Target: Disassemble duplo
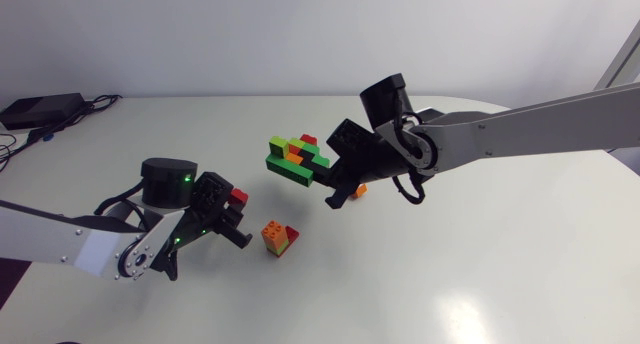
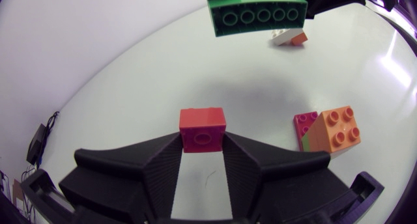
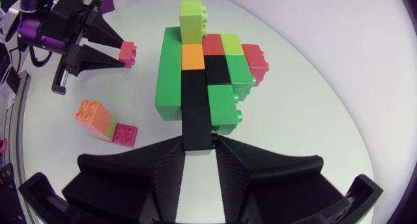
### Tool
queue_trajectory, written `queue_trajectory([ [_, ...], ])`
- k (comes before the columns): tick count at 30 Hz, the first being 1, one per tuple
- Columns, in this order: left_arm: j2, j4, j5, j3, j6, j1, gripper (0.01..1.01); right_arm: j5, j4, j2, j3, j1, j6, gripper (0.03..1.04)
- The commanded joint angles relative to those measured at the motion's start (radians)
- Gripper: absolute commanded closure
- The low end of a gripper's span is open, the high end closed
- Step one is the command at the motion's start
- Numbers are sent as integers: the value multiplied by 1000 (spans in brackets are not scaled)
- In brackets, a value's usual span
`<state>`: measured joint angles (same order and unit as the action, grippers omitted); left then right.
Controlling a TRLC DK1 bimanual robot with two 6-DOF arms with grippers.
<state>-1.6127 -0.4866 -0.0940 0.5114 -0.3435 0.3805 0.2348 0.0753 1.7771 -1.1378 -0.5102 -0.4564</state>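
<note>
My right gripper (image 1: pixel 324 176) holds a duplo assembly (image 1: pixel 295 154) in the air over the table's middle; it is built of green, black, red, orange and lime bricks. In the right wrist view its fingers are shut on the long black brick (image 3: pixel 197 107) of the assembly (image 3: pixel 221 74). My left gripper (image 1: pixel 236 208) hangs low at the left, shut on a single red brick (image 2: pixel 202 128), which also shows as the red brick (image 1: pixel 238 196) from above. The assembly's green underside (image 2: pixel 257 17) floats ahead of the left gripper (image 2: pixel 202 151).
A small stack of orange, green and magenta bricks (image 1: pixel 278 237) stands on the table between the arms. A small orange and white piece (image 1: pixel 358 191) lies under the right gripper. A black box with cables (image 1: pixel 40 109) sits at the back left.
</note>
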Motion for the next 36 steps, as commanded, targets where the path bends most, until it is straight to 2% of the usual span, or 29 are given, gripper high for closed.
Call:
queue_trajectory([
  [1, -44, 16, -13, 33, -15, -6, 690, -2, -8, 21, -20, -4, 18, 811],
  [8, -79, 57, -26, 68, -2, -32, 687, 3, -6, 13, -17, -5, 19, 811],
  [11, -81, 86, -4, 79, 9, -37, 575, 8, -5, 8, -16, -5, 19, 811],
  [15, -65, 86, -1, 70, 6, -28, 377, 9, -5, 1, -10, -7, 19, 811],
  [21, -33, 85, -1, 59, 6, -20, 241, 24, -5, -7, -8, -5, 24, 810],
  [23, 0, 86, 5, 50, 12, -25, 225, 34, -5, -15, -4, -7, 27, 810],
  [25, 57, 92, 109, 38, 43, -46, 225, 40, -25, -28, 12, -11, 27, 810],
  [29, 178, 177, 494, 42, 152, -178, 225, 44, -80, -53, 49, -22, 22, 810],
  [31, 183, 215, 663, 65, 193, -241, 230, 46, -92, -61, 59, -27, 19, 810],
  [33, 169, 252, 724, 84, 196, -259, 230, 49, -114, -76, 75, -33, 19, 810],
  [36, 139, 313, 881, 118, 202, -279, 230, 54, -151, -107, 104, -47, 19, 810],
])
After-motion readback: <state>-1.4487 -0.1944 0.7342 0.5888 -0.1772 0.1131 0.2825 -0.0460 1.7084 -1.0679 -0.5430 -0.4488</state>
